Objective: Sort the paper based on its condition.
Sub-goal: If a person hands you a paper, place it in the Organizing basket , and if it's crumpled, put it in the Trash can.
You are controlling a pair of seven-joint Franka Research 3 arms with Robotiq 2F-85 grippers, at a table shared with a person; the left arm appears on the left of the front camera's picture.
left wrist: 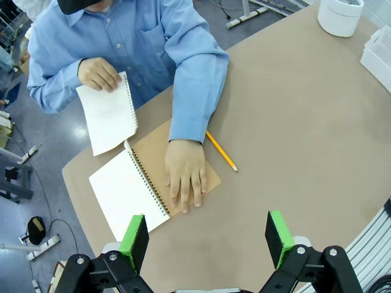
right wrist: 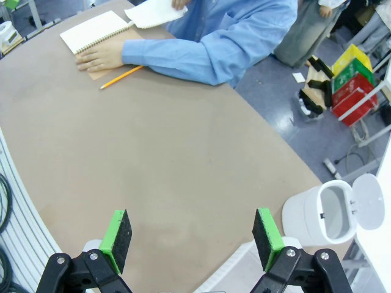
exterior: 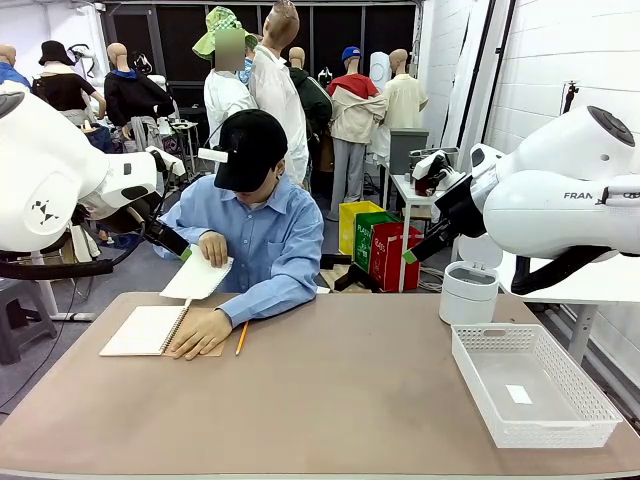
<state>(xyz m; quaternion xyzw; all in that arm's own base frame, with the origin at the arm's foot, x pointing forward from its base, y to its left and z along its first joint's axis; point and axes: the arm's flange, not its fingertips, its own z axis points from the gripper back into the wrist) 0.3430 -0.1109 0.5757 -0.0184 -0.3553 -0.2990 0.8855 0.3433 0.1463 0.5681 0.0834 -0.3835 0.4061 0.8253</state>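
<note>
Left gripper (left wrist: 206, 239): jaws wide apart, nothing between them, raised above left side of table (exterior: 350, 400). Right gripper (right wrist: 192, 237): jaws spread wide, holding nothing, above right side. Paper (exterior: 197, 278): single sheet lifted off far left edge, held in person's hand (exterior: 213, 247), just above open notebook (exterior: 145, 329). Other hand (exterior: 203, 332) flat on notebook cover. Pencil (exterior: 241, 338) just beside. Basket (exterior: 550, 433) at near right corner.

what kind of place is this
Probably a robotics lab or workshop: two white robot arms flank a tan table, with a white block wall and yellow, green and red bins behind.
</note>
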